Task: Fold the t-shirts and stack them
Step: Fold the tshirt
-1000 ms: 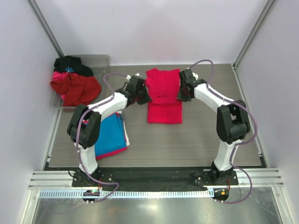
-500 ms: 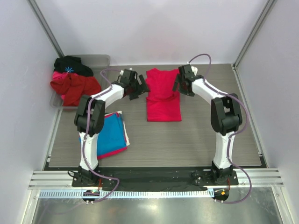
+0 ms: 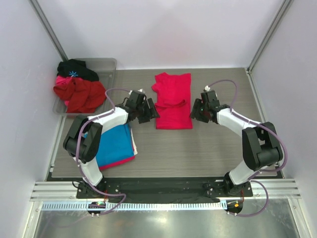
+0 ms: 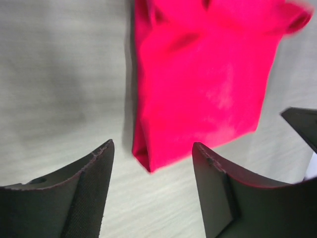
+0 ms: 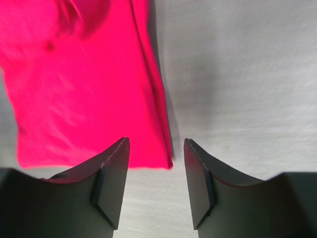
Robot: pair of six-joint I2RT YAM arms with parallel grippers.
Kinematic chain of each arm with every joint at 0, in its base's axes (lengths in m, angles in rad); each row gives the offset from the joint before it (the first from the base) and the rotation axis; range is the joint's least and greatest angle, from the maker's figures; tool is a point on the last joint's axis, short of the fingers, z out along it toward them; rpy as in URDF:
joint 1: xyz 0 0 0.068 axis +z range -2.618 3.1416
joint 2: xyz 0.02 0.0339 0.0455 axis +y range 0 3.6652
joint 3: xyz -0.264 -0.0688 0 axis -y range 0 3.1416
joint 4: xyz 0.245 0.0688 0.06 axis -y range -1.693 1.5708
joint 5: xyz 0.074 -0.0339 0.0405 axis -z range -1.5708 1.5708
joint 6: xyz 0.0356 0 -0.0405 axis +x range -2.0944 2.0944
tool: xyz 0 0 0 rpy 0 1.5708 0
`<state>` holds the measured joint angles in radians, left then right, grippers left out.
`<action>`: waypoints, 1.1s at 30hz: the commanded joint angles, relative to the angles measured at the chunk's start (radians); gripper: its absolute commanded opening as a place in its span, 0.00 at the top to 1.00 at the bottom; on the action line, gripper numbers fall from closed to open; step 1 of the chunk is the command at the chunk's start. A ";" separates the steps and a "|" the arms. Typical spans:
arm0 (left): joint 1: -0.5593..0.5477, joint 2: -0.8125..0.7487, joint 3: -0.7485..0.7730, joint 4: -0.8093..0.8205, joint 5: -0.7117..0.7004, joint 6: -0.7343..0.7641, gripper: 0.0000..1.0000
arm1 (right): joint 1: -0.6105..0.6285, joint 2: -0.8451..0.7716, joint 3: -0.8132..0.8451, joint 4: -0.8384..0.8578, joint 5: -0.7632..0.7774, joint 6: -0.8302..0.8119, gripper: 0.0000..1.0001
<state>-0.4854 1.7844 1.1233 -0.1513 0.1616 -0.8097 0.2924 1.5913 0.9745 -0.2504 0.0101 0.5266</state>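
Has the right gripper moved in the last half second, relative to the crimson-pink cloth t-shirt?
Yes. The right gripper drew back along the crimson-pink cloth t-shirt, from its far part to its near right corner.

blue t-shirt (image 3: 116, 145) partly under left arm (image 3: 106, 119), crimson t-shirt (image 4: 198, 84) cropped in 2 wrist views

Two slim arms, left arm (image 3: 106, 118) and right arm (image 3: 233, 119), white-shelled along the links and black at every joint. Bulky black elbow housings, rounded like drums. Thin mauve-grey cable (image 3: 228, 81) looped loose off each wrist and trailing back down to black base plates (image 3: 90, 187). Left fingers (image 4: 86, 193) and right fingers (image 5: 111, 181) matt black, wedge-shaped, tapering to blunt tips, finely textured on the inner faces, pale and scuffed along the edges.
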 commanded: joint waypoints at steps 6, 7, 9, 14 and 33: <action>-0.027 0.001 -0.023 0.087 0.032 -0.022 0.45 | 0.001 0.059 -0.024 0.082 -0.114 -0.002 0.57; -0.030 0.007 -0.019 0.087 0.030 -0.022 0.46 | 0.001 0.068 -0.019 0.085 -0.122 -0.004 0.58; -0.032 0.023 -0.005 0.091 0.035 -0.020 0.48 | 0.001 0.100 -0.008 0.088 -0.140 -0.005 0.60; -0.036 0.056 0.029 0.090 0.041 -0.014 0.53 | -0.001 0.137 0.018 0.100 -0.145 -0.010 0.61; -0.076 0.075 0.036 0.058 0.016 -0.003 0.75 | 0.054 0.073 0.010 0.088 -0.035 -0.060 0.91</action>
<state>-0.5526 1.8767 1.1294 -0.0978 0.1837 -0.8299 0.3340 1.7206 0.9577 -0.1799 -0.0578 0.4896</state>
